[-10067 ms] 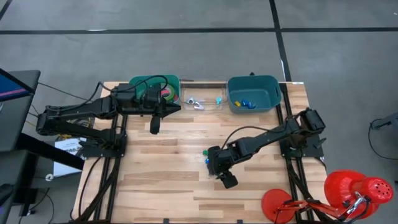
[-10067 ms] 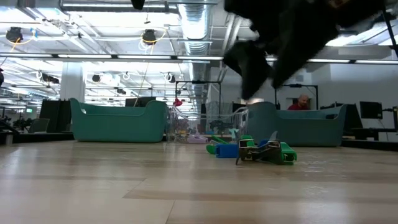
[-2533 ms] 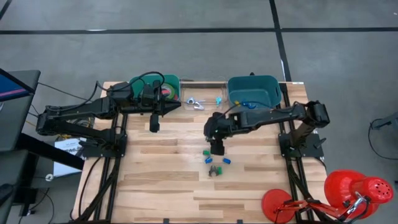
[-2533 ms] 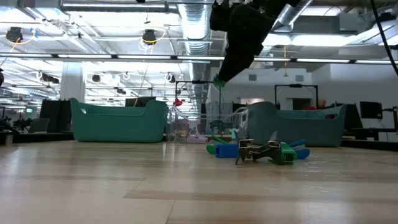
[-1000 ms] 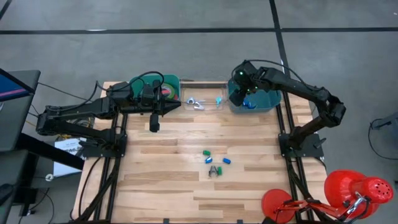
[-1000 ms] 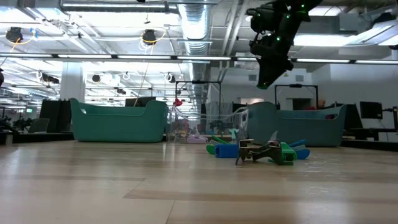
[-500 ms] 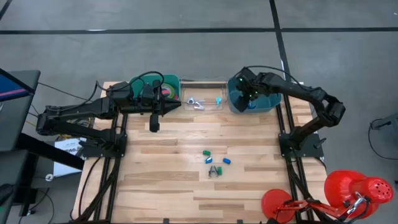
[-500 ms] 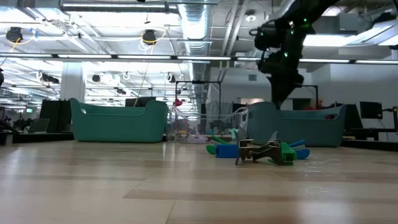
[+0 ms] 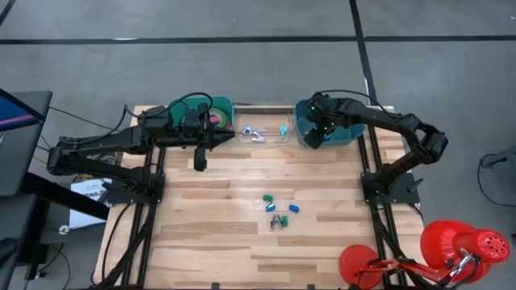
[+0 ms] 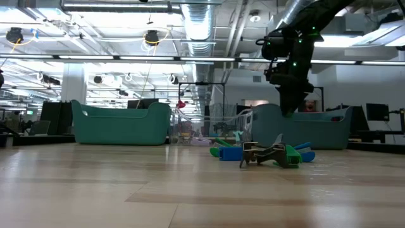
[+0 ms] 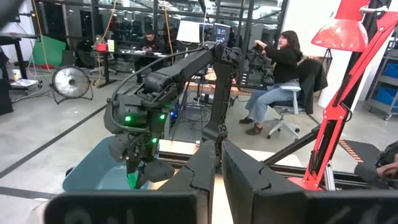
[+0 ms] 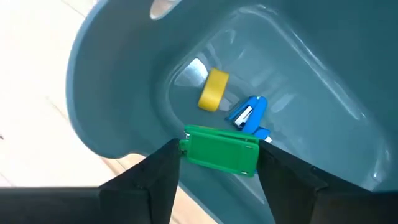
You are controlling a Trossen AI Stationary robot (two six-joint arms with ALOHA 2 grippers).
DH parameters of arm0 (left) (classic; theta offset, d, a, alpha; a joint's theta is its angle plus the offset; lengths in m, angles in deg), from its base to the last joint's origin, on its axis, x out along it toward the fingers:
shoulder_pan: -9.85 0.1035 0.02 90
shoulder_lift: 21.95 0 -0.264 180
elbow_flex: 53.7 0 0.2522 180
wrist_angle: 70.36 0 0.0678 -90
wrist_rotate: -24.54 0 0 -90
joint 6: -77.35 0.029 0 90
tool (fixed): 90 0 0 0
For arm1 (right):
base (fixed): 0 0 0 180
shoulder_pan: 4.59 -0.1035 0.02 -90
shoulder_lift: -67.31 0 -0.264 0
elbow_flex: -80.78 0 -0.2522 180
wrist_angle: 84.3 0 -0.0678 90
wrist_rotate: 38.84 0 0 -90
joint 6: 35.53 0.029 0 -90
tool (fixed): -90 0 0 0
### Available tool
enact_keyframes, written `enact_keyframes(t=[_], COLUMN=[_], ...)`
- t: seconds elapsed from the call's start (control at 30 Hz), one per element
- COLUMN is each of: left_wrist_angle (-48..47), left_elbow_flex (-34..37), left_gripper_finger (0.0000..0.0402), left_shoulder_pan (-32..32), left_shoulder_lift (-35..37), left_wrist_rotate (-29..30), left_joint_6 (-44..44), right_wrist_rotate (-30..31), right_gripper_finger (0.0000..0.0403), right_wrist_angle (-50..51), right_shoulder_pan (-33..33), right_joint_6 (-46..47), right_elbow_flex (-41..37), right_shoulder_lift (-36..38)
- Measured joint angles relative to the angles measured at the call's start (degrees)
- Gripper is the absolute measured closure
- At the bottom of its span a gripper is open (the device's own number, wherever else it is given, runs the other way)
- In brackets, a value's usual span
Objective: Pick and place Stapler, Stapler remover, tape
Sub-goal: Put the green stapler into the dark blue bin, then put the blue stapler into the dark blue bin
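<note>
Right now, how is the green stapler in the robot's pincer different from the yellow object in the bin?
The green stapler is held between the right pincer fingers, above the bin floor; the yellow object lies loose at the bottom of the teal bin. They differ in colour, and the green one shows its long flat side while the yellow one looks shorter. Only the green one is a stapler.

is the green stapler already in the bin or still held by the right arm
Still held. The right gripper grips the green stapler over the teal bin, above a yellow object and a blue stapler lying inside.
</note>
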Motion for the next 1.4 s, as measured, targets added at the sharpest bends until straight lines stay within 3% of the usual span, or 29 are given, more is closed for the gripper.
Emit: enact_keyframes(t=[0.47,0.73,1.0,1.4], left_wrist_angle=[0.0,0.0,0.0,0.0], left_elbow_flex=[0.0,0.0,0.0,0.0], left_gripper_finger=[0.0380,0.0380,0.0380,0.0380], left_shoulder_pan=[0.0,0.0,0.0,0.0], left_shoulder_lift=[0.0,0.0,0.0,0.0], left_wrist_rotate=[0.0,0.0,0.0,0.0], left_joint_6=[0.0,0.0,0.0,0.0], right_wrist_rotate=[1.6,1.5,1.3,1.1], right_gripper_finger=[0.0158,0.0154,0.0154,0.0154], right_wrist_angle=[-1.1,-1.6,-0.2,4.6], right_shoulder_pan=[-1.5,-4.7,-11.1,-25.2], right_joint_6=[2.2,2.9,3.0,3.0], right_elbow_flex=[0.0,0.0,0.1,0.1], right_shoulder_lift=[0.0,3.0,8.5,9.9])
